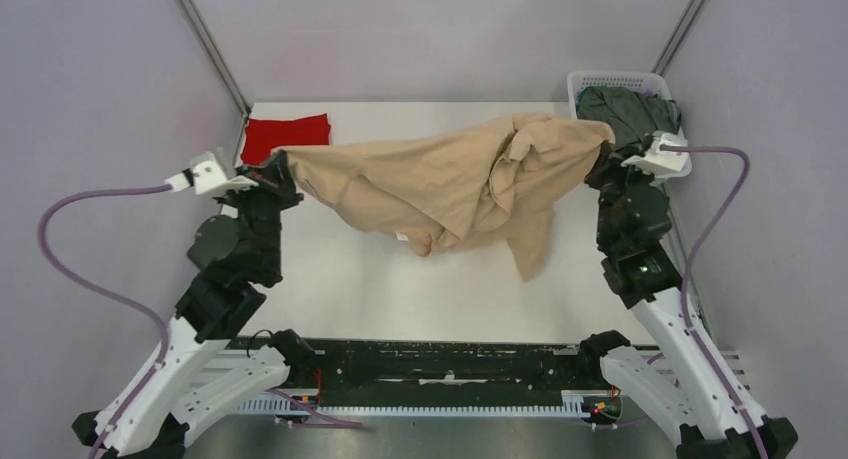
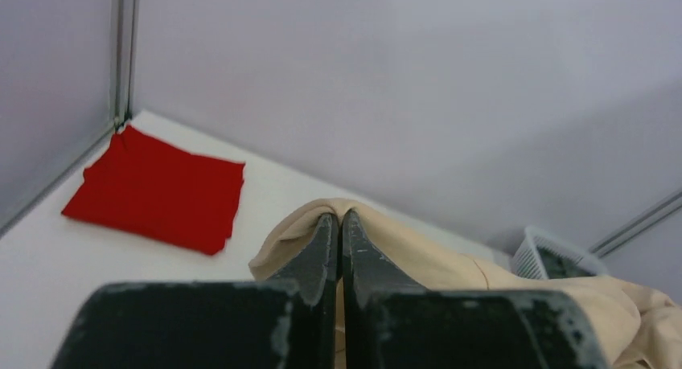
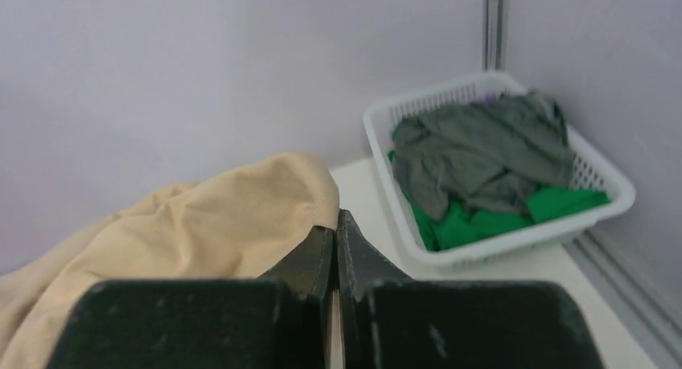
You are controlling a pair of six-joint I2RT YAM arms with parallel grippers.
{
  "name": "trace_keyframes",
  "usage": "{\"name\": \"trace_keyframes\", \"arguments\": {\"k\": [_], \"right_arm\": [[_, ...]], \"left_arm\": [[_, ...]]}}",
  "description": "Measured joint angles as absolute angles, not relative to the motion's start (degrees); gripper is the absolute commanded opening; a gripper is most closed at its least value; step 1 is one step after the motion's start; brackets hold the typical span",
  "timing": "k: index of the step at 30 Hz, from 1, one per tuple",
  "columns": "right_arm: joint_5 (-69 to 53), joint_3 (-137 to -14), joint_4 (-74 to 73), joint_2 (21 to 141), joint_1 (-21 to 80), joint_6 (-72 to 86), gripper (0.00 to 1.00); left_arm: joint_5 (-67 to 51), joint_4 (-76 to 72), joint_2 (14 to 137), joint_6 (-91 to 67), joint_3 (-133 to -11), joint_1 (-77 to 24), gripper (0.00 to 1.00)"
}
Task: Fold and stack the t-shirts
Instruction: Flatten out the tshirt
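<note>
Beige t-shirt [image 1: 450, 179]: held off the table [image 1: 400, 289] and stretched between the two grippers across the far half. Its middle sags in bunched folds, and the lowest flap hangs right of centre. Whether that flap touches the surface cannot be told.

Left gripper [image 1: 278, 169]: clamped on the shirt's left end. In the left wrist view the fingers are pressed together, with a fold of beige cloth pinched at the tips.

Right gripper [image 1: 600, 157]: clamped on the shirt's right end, just beside the basket. In the right wrist view the fingers are closed and beige cloth is draped over the tips.

Red t-shirt [image 1: 286, 137]: folded into a flat rectangle and laid at the far left corner of the table, beyond the left gripper and apart from it.

Basket [image 1: 620, 79]: white, slotted plastic, set at the far right corner.

Dark grey t-shirt [image 3: 482, 156]: crumpled, lying uppermost in the basket.

Green t-shirt [image 3: 474, 220]: lying in the basket under the grey one, seen at the near side.
</note>
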State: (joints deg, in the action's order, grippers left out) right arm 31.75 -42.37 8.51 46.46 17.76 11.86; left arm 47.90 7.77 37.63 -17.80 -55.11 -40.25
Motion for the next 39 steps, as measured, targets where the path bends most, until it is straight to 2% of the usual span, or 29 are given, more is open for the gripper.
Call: {"name": "trace_keyframes", "arguments": {"k": [8, 16, 22, 26, 31, 34, 35, 38, 39], "right_arm": [[28.88, -59.44, 0.12, 37.41, 17.76, 6.46, 0.00], [16.49, -69.76, -5.37, 32.99, 17.76, 6.11, 0.00], [14.11, -70.22, -9.67, 34.92, 17.76, 5.91, 0.00], [17.04, -66.59, -11.16, 38.11, 17.76, 6.20, 0.00], [22.94, -58.78, -11.70, 48.64, 17.56, 7.18, 0.01], [23.38, -55.09, -10.76, 61.45, 16.67, 7.92, 0.09], [22.39, -54.41, -10.35, 65.76, 16.12, 7.92, 0.18], [19.00, -55.20, -10.26, 80.84, 14.24, 8.32, 0.57], [18.48, -56.40, -10.96, 84.90, 13.82, 8.51, 0.73]], "left_arm": [[47.81, 5.54, 32.32, -8.84, -69.52, -40.25, 0.02], [42.83, 7.33, 27.38, -7.62, -76.31, -40.25, 0.02], [45.54, 7.05, 28.12, -6.66, -75.90, -40.23, 0.02], [52.64, 3.38, 32.29, -4.51, -71.42, -40.21, 0.02], [59.99, 1.48, 41.76, -4.51, -62.15, -39.46, 0.02], [57.19, 5.34, 48.62, -9.69, -55.59, -35.31, 0.02], [54.57, 6.87, 51.27, -11.66, -54.04, -33.10, 0.02], [43.46, 11.07, 61.45, -18.13, -50.37, -24.71, 0.02], [40.88, 11.94, 64.40, -19.31, -49.95, -23.05, 0.02]]}}
